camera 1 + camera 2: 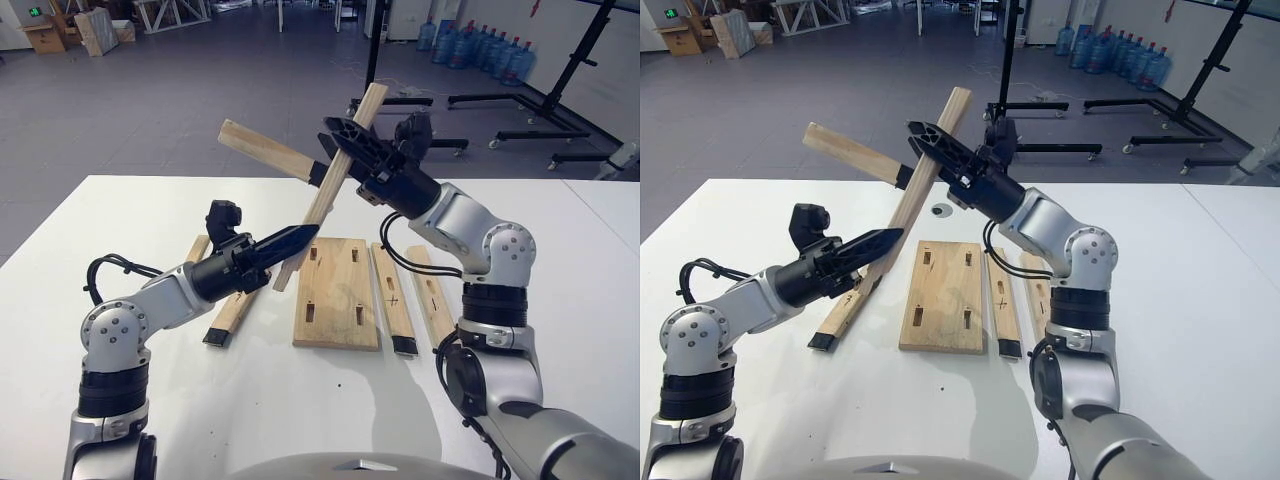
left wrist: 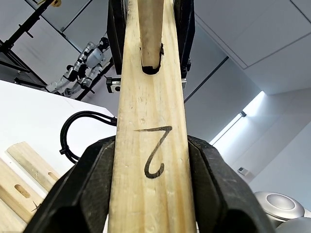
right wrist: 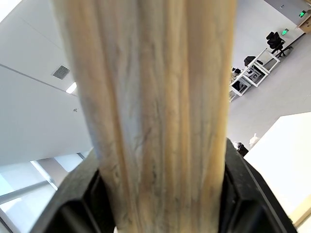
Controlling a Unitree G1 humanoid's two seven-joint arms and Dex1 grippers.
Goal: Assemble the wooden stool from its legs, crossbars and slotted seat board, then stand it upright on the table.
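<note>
Firmly, left tool [image 1: 302, 239] grips leg [image 1: 320, 205], right tool [image 1: 336, 140] same leg.

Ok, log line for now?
left end effector: shut on long wooden leg; right end effector: shut on same leg, crossbar in its slot; slotted seat board: lying flat

The leg [image 1: 328, 190] and crossbar [image 1: 262, 149], crossed in mid-air at upper centre, hang in the way above the seat board [image 1: 335, 300]. Loose pieces [image 1: 393, 300] crowd its sides (one left, two right). Bare table [image 1: 70, 230] lies open at far left, far right and lower centre of the frame.
</note>
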